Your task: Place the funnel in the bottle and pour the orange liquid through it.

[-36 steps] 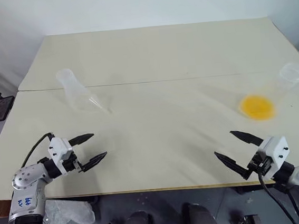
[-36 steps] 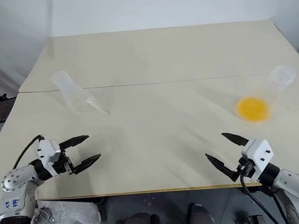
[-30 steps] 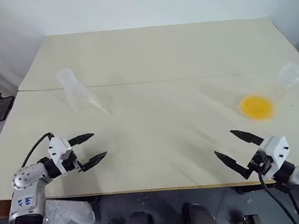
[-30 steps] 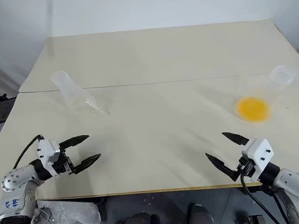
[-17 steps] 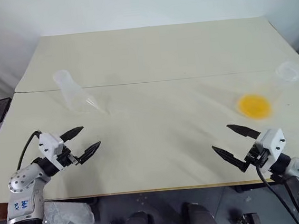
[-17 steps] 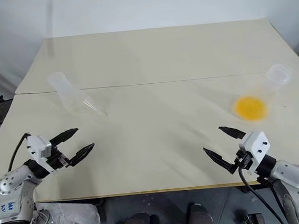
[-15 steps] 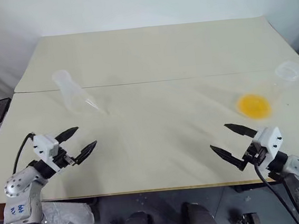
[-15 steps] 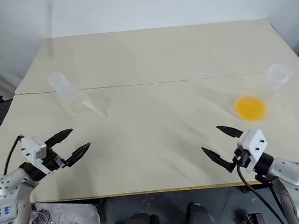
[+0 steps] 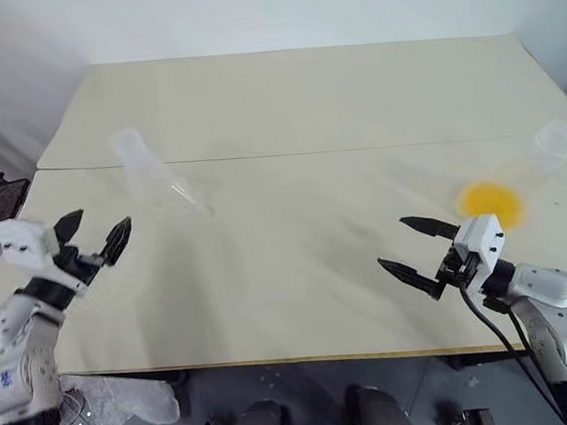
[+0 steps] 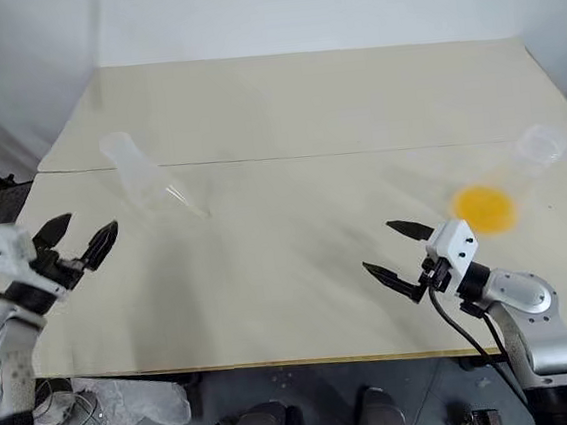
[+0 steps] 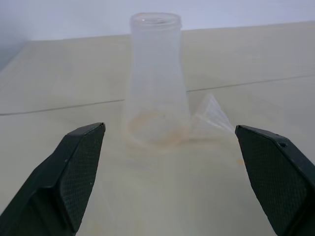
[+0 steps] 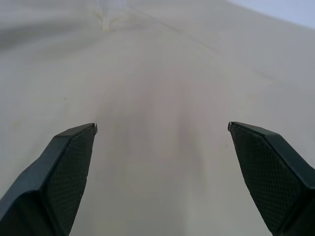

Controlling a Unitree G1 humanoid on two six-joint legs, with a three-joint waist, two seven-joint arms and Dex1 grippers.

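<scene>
Nothing done yet: our left hand and right hand gape empty, funnel beside the bottle, orange liquid unpoured.

No print, label, brand or number reads anywhere on the table or the flasks. The only marks are a few blue handwritten characters on the left arm's grey casing near the lower edge of the left eye view; they are too small and smeared to make out as letters or digits.
</scene>
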